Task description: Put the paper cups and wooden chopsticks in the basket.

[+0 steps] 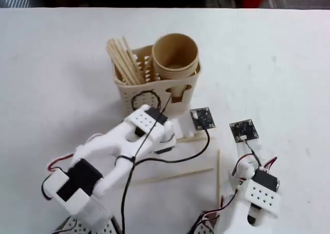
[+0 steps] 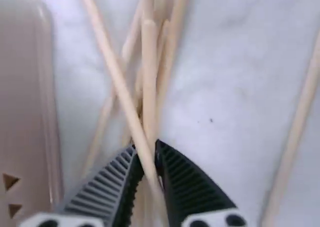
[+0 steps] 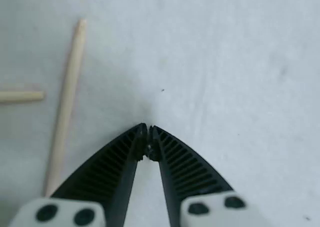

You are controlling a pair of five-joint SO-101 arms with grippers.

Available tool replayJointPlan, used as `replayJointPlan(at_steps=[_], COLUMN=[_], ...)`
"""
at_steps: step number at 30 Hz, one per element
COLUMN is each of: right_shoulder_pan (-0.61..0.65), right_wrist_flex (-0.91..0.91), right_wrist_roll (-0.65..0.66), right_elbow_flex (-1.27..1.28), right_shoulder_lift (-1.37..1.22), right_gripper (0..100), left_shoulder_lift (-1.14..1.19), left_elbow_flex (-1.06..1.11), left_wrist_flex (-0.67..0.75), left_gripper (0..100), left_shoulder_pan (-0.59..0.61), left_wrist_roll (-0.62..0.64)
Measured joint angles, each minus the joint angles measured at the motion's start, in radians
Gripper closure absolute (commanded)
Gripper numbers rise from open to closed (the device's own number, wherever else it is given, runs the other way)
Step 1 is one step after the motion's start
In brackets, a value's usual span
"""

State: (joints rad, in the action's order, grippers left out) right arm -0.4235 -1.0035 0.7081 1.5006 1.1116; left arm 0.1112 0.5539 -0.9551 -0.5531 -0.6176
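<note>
The left pincer (image 2: 145,154) was clamped on wooden chopsticks (image 2: 114,73) beside the basket (image 1: 154,97), seemingly to load them; the right pincer (image 3: 148,137) sat closed, empty.

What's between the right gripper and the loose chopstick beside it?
Only bare table separates the right gripper from the chopstick, per the right wrist view.

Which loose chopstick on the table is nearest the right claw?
The lone chopstick pointing away from the arms, right beside the right claw. The other loose chopsticks lie crosswise, farther off.
</note>
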Motion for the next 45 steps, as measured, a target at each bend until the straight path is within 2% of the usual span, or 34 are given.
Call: replayJointPlan(at_steps=[10,14,21,25,38,45], right_shoulder_pan=[0.000,0.000,0.000,0.000,0.000,0.000], right_wrist_flex=[0.000,0.000,0.000,0.000,0.000,0.000], right_wrist_roll=[0.000,0.000,0.000,0.000,0.000,0.000], right_elbow_flex=[0.000,0.000,0.000,0.000,0.000,0.000], right_shoulder_lift=[0.000,0.000,0.000,0.000,0.000,0.000], right_gripper=[98.1,98.1,98.1,98.1,98.1,98.1], left_shoulder_lift=[-0.176,-0.221,-0.222,-0.222,-0.229,-0.229], left_elbow_flex=[-0.087,-0.100,0.072,0.152,0.153,0.132], left_wrist_flex=[-0.244,-0.276,-0.137,-0.061,0.012,0.135], left_gripper=[98,98,90,89,89,89], left_shoulder_pan=[0.003,0.003,0.006,0.011,0.015,0.124], left_wrist_roll=[0.000,0.000,0.000,0.000,0.000,0.000])
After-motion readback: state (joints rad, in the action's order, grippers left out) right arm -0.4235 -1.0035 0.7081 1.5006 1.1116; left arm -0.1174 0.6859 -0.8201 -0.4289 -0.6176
